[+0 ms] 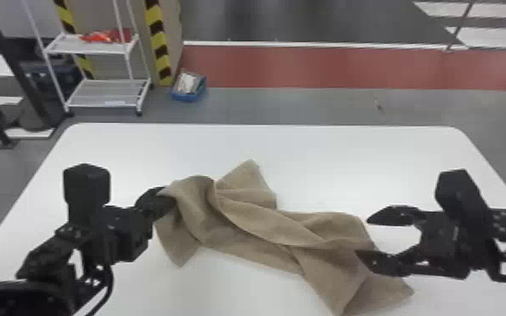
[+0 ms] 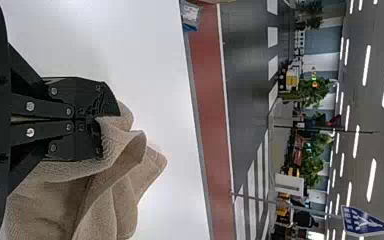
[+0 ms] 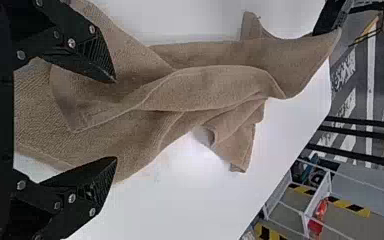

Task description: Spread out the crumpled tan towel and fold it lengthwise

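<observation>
Spreading out the tan towel (image 1: 239, 222) is the step in hand, I judge; next my right pincer (image 1: 365, 236) needs to grip a free edge. It points inward, spread wide, at the twisted towel on the tabletop (image 1: 328, 164), while my left pincer (image 2: 105, 117) clamps the opposite end

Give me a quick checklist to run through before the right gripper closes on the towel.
1. Left gripper shut on the towel: ok, it pinches cloth at the towel's left end.
2. Right gripper open: ok, its fingers are wide apart over the towel's right end.
3. Right fingers low enough to catch cloth: cannot tell, contact is unclear.
4. Towel spread flat: not ok, it is twisted, with folds overlapping along its middle.
5. Far side of the table free for spreading: ok, bare white surface beyond the towel.
</observation>
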